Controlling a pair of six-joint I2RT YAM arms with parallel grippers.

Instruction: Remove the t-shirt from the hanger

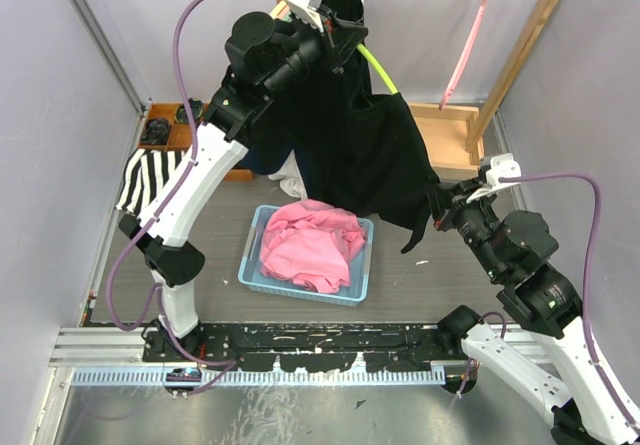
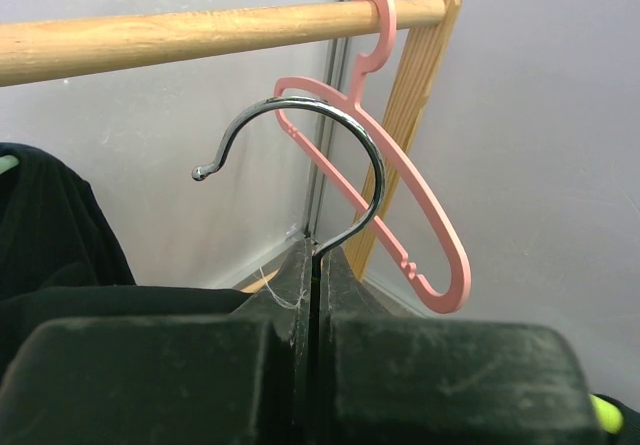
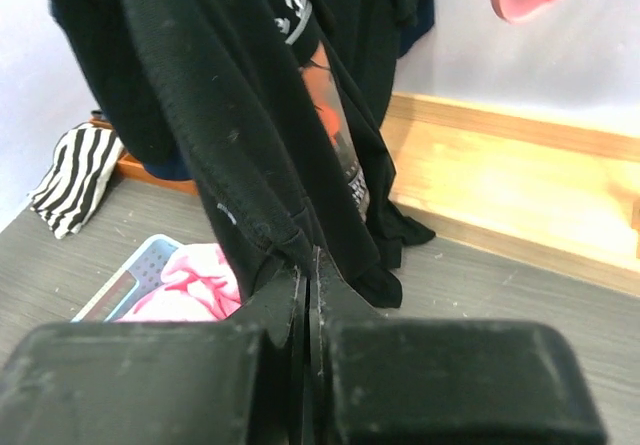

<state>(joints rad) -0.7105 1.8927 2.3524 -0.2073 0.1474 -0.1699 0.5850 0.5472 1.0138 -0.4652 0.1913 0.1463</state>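
left pincer (image 2: 314,270) grips hanger (image 2: 345,130), right pincer (image 3: 309,270) t-shirt (image 3: 225,115)

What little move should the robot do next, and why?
Probably the right tool should pull the shirt down and away. It is shut on the shirt's edge, while the left tool is shut on the hook, so the shirt may slide off the hanger.
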